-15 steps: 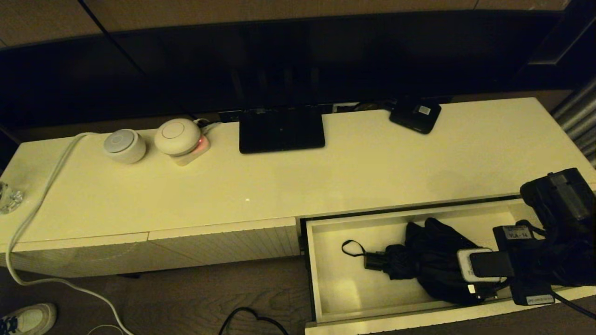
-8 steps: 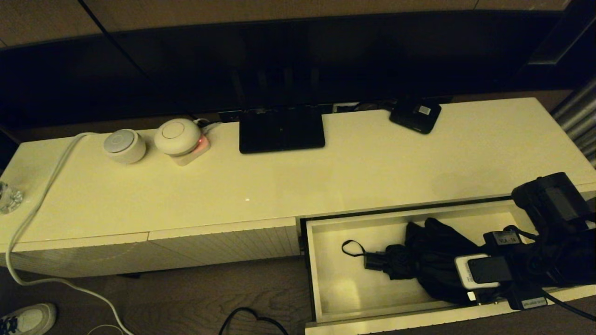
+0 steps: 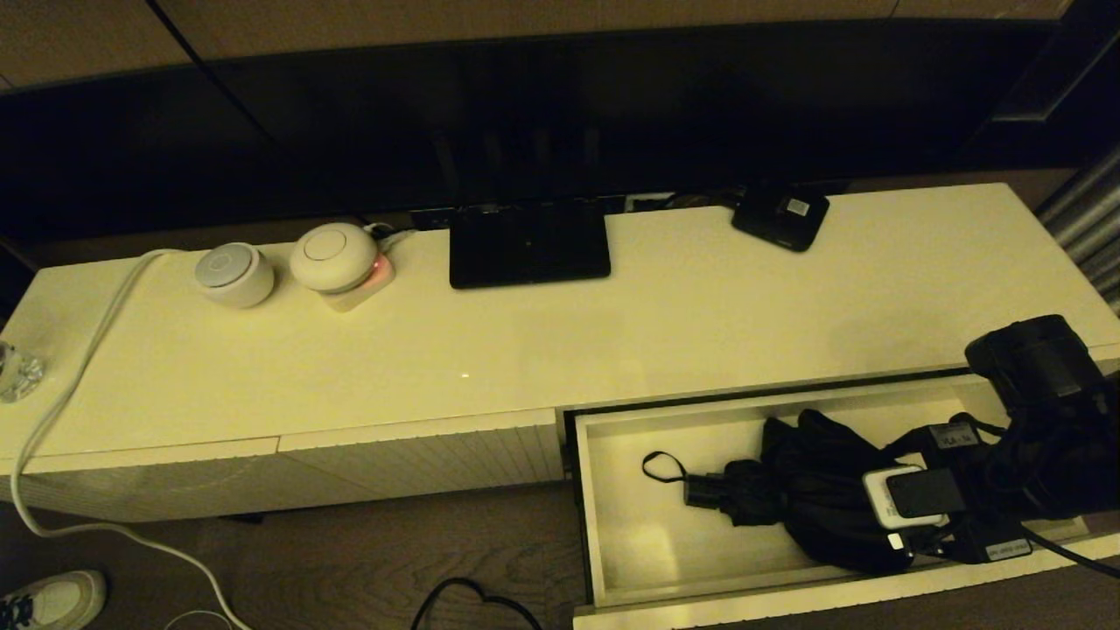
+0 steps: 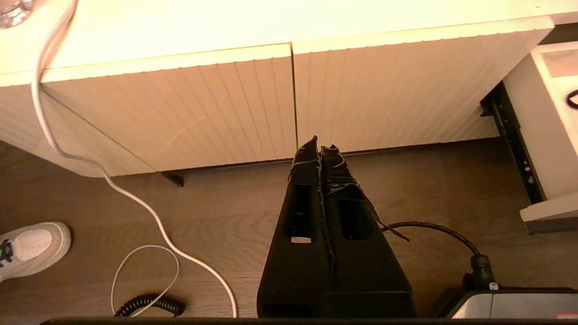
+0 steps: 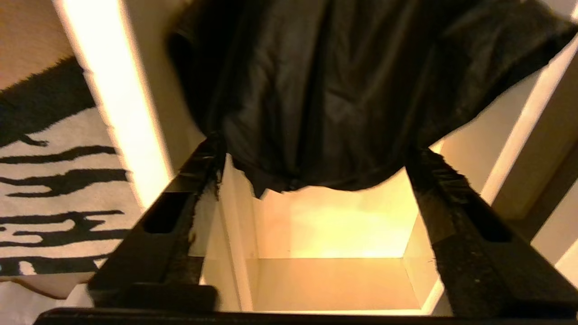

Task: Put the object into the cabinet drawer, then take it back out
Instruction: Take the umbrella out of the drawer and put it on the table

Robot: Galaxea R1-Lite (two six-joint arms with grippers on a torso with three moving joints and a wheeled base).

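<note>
- Head view: the cabinet drawer (image 3: 604,560) stands pulled out at the right end of the cream tabletop (image 3: 612,332). The black umbrella (image 3: 805,499) lies on the drawer floor, its short handle and thin wrist loop (image 3: 658,465) pointing away from the right gripper (image 3: 884,503). That gripper reaches in from the drawer's right end, over the bunched fabric; its jaws are hard to make out from here.
- Also on the tabletop, far from the jaws: two round white gadgets (image 3: 284,262), a flat black stand (image 3: 529,247) and a small black box (image 3: 780,216) with a white label. A white cable (image 3: 61,394) trails off the left end to the floor.
- Left wrist view: the left gripper (image 4: 319,146) hangs above the wood floor (image 4: 216,203) in front of the closed ribbed panels (image 4: 271,99), its jaws pressed together on nothing. A white shoe (image 4: 31,243) shows at the edge.
- Right wrist view: the right jaws stand spread wide, released. The umbrella's loose fabric (image 5: 343,90) sits at their tips, bulging between the two fingers (image 5: 451,198), with bare drawer floor under the gap.
</note>
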